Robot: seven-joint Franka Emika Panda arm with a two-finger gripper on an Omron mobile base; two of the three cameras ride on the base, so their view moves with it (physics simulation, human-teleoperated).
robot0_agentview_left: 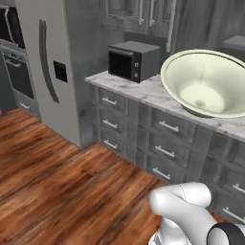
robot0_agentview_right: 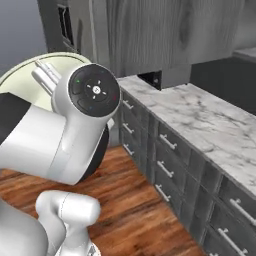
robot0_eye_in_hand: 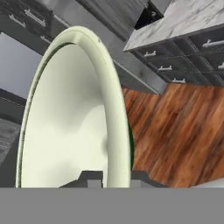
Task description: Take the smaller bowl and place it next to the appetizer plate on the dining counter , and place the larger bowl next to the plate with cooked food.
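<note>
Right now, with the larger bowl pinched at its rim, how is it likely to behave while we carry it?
The larger bowl looks rigid and glossy, so it could slip in the gripper, which is shut on its thin rim. It is wide and flared, held at one edge, so it may swing or tilt. Likely breakable if it falls to the wood floor.

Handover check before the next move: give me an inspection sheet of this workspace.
Surface: marble counter over grey drawers, bare where seen but for the microwave.
Job's things: larger bowl, cream inside, held up in the air, tilted.
Clutter: black microwave on the counter's far end.
Grippers: gripper shut on the bowl's rim, one finger on each side of it.
Cables: nothing seen.
Surroundings: wooden floor, grey fridge, wall oven, upper cabinets.
</note>
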